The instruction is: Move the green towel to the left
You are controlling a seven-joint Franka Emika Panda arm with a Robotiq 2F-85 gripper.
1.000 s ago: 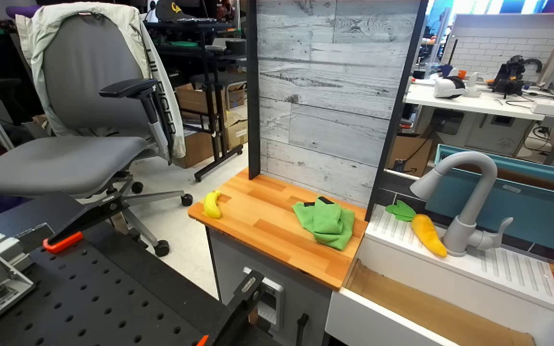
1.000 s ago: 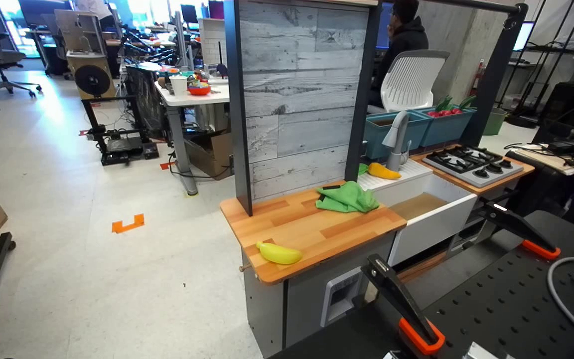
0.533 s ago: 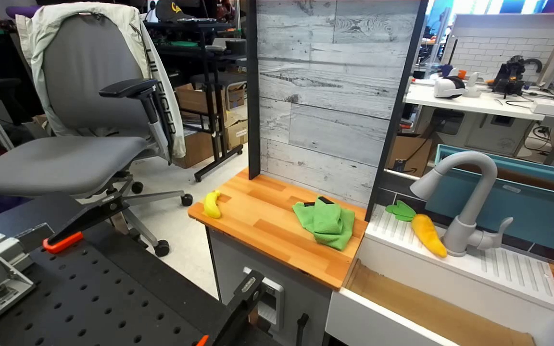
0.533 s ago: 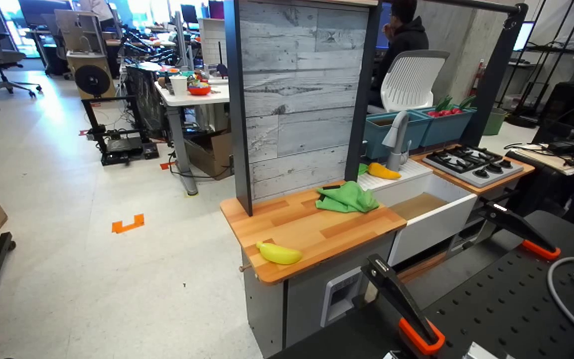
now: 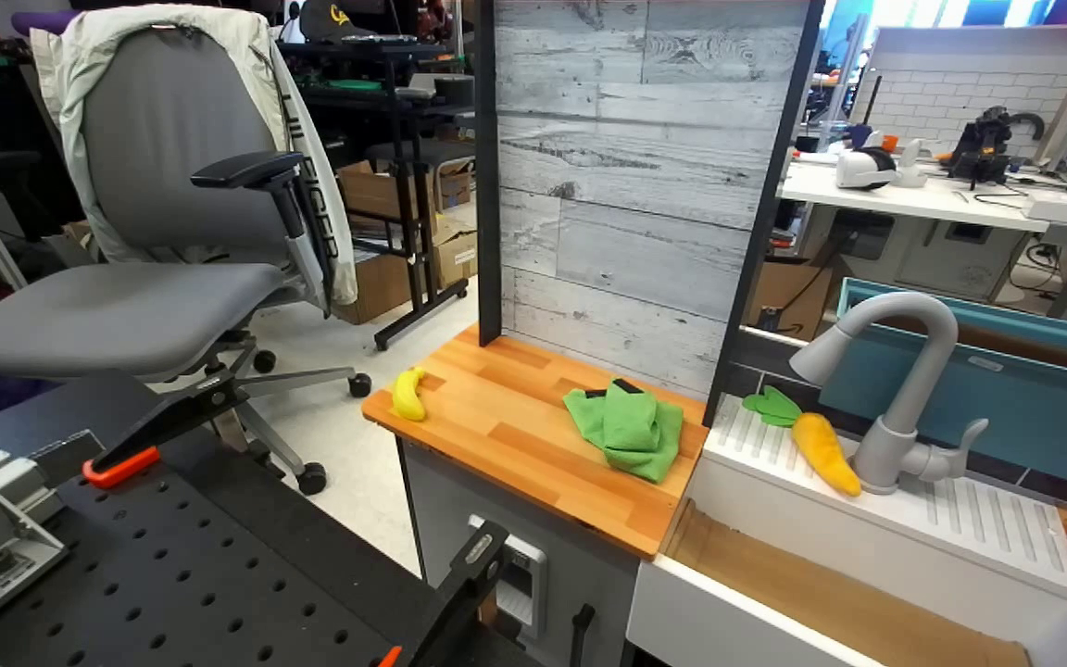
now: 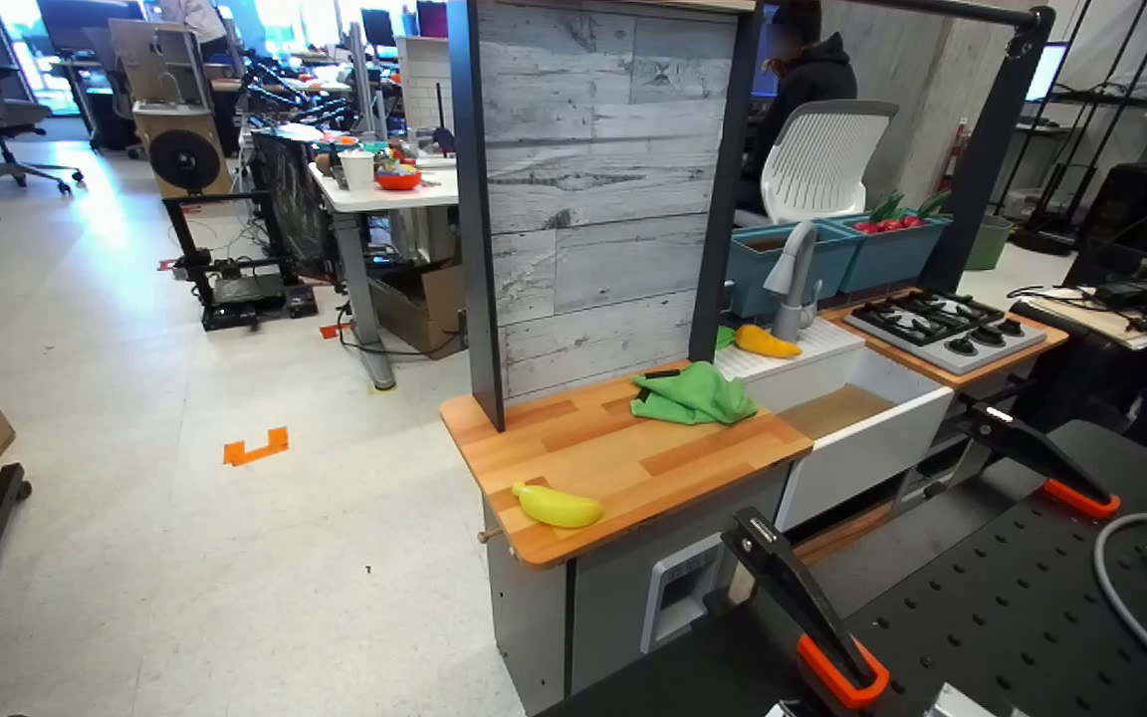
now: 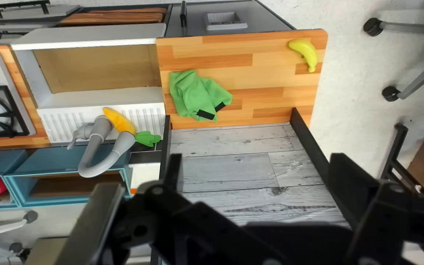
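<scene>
Nothing on the desk (image 5: 496, 398) has moved over the last half second; only the person in black (image 6: 817, 80) in the background shifted a bit. Gripper (image 7: 257, 161): jaws well apart, nothing held, per the wrist view; it's out of both exterior views. Banana (image 6: 559, 506) sits at the desk's front corner, end away from the sink (image 6: 862, 428). Green towel (image 7: 197, 94) is farther back, crumpled, at the sink end, not yet moved left; left presumably means toward the banana. Should be light, limp, not slippery, not fragile; pushing would likely just bunch it. Take hold at the middle, pinching a raised fold (image 5: 633, 431) from above, clear of the black strips (image 7: 205, 115) at the back. Fold height is hard to read from this far. Plank panel (image 5: 626, 232) stands right behind; gripper could clip it.
</scene>
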